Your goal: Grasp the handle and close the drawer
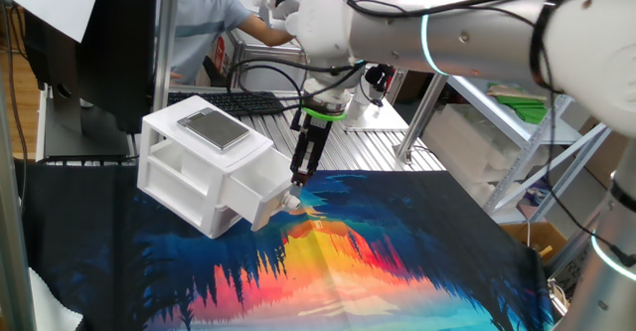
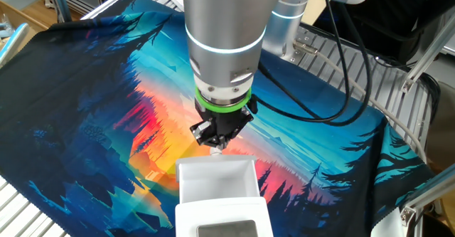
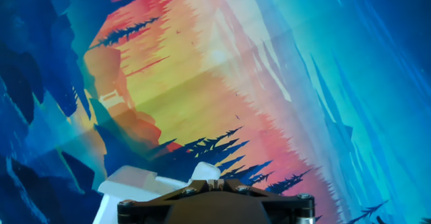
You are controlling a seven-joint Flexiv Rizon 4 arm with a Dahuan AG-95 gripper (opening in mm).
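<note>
Drawer [image 1: 260,194] juts open from the white cabinet [image 1: 189,167], at seven o'clock from the cloth's centre. Gripper [image 1: 297,180] stands upright at its front, fingers shut together by the handle [image 1: 290,202], not clenched on it, placed to push the drawer in.

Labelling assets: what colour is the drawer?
White drawer; clearest in one fixed view.

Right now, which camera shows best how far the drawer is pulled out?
One fixed view: it shows the drawer from the side, sticking out of the cabinet. The other fixed view looks into its open tray; hand view catches only a white front edge.
</note>
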